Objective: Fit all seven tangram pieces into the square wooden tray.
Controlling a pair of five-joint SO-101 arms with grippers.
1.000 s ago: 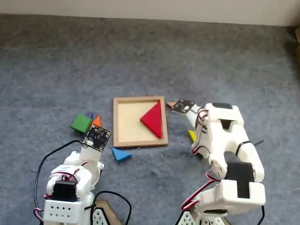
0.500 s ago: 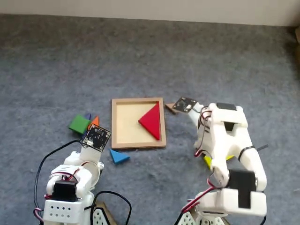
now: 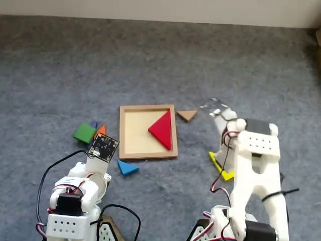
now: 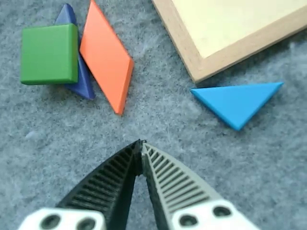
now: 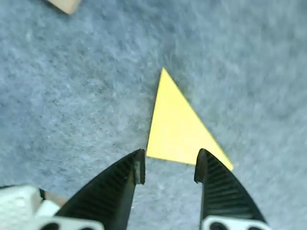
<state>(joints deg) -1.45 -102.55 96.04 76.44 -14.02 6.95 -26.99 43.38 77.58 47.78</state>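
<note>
The square wooden tray (image 3: 124,131) lies mid-table with a red triangle (image 3: 162,129) inside, against its right wall. A tan triangle (image 3: 187,115) rests just right of the tray. My right gripper (image 5: 169,166) is open just above the carpet, its tips at the near edge of a yellow triangle (image 5: 177,129) (image 3: 220,165). My left gripper (image 4: 140,143) is shut and holds nothing, near the tray's front-left corner (image 4: 216,52). Beyond it lie a green square (image 4: 48,53), an orange parallelogram (image 4: 106,62), a dark blue triangle (image 4: 76,72) partly under them, and a light blue triangle (image 4: 237,98).
Grey carpet covers the table. The left arm (image 3: 75,196) sits at the front left and the right arm (image 3: 256,165) at the front right. The tan triangle's corner (image 5: 64,5) lies beyond the yellow piece.
The right arm has drawn back from the tray's right side toward the front, uncovering the tan and yellow triangles. The tray shifted slightly left. The left arm kept still.
</note>
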